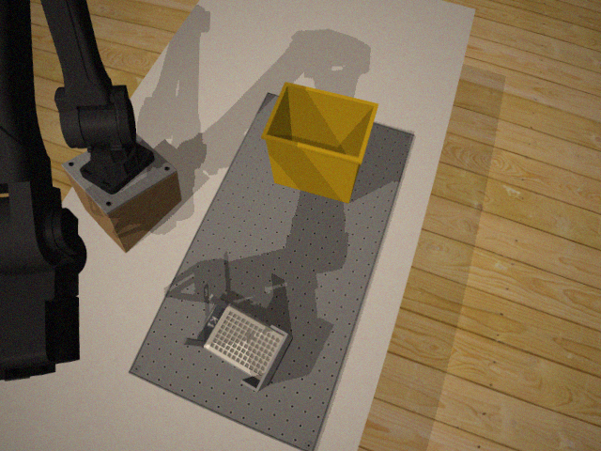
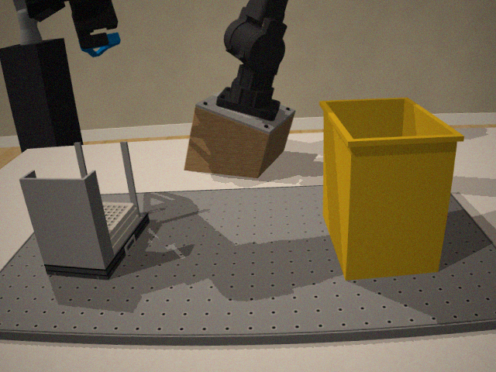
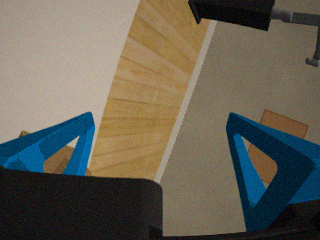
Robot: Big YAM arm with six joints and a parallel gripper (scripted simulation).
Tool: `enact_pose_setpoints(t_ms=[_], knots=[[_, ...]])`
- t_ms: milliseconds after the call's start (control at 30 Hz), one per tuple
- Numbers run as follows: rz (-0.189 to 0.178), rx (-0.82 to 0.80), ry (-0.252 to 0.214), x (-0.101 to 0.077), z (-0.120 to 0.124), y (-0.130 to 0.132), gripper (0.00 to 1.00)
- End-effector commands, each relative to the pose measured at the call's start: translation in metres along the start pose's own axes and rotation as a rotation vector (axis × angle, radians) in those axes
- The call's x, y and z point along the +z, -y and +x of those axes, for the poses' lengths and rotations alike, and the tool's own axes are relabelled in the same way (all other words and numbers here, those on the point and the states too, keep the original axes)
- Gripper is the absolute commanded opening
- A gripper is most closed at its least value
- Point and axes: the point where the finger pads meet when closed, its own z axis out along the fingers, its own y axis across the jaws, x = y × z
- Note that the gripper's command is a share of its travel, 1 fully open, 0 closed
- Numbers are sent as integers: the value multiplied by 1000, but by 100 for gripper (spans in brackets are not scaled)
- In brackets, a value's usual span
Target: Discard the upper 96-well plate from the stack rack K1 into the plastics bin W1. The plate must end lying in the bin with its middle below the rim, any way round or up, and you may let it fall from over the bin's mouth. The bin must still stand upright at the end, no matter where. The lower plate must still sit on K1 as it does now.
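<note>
Gripper (image 2: 96, 42) spread wide, empty, high up, off to the side of rack K1 (image 2: 66, 224). Upper plate (image 1: 246, 340) far below, seated in rack. Move over rack, then descend straight between posts, straddle plate edges, spare lower plate.

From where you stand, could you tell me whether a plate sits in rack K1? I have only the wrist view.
Observer: Yes, a white 96-well plate lies uppermost in rack K1.
Operator: Thank you. Where is the hand?
Observer: The open hand hangs high up, well clear of the rack, holding nothing.
Operator: And the bin?
Observer: The yellow bin W1 stands upright at the opposite end of the perforated board.
</note>
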Motion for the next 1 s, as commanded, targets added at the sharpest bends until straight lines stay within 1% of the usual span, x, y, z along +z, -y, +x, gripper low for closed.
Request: enact_pose_setpoints(t_ms=[0,33,100,133,167,200,267,300,333,367,467,500,567,600,667,700,733,767,833,900,933,967], knots=[[-19,-53,34,-17,-24,1,100],[-45,-67,49,-20,-28,-3,100],[-45,-67,49,-20,-28,-3,100],[-76,-72,41,-13,-26,-5,100],[-100,-83,63,-20,-34,-6,100],[-96,-111,58,-26,-34,-14,100],[-146,-137,96,-32,-44,-22,100],[-171,-157,106,-34,-47,-25,100],[-172,-170,88,-36,-44,-29,100],[-173,-172,86,-39,-46,-34,100],[-246,-219,137,-48,-58,-44,100],[-248,-232,118,-50,-55,-48,100],[-296,-262,152,-55,-62,-55,100],[-323,-268,161,-55,-65,-54,100],[-323,-268,161,-55,-65,-54,100],[-349,-298,153,-54,-61,-60,100],[-370,-315,179,-61,-67,-62,100],[-392,-336,197,-65,-70,-66,100],[-395,-359,188,-74,-70,-77,100],[-398,-337,183,-80,-73,-85,100],[-417,-372,215,-84,-79,-88,100],[-440,-389,235,-88,-82,-92,100]])
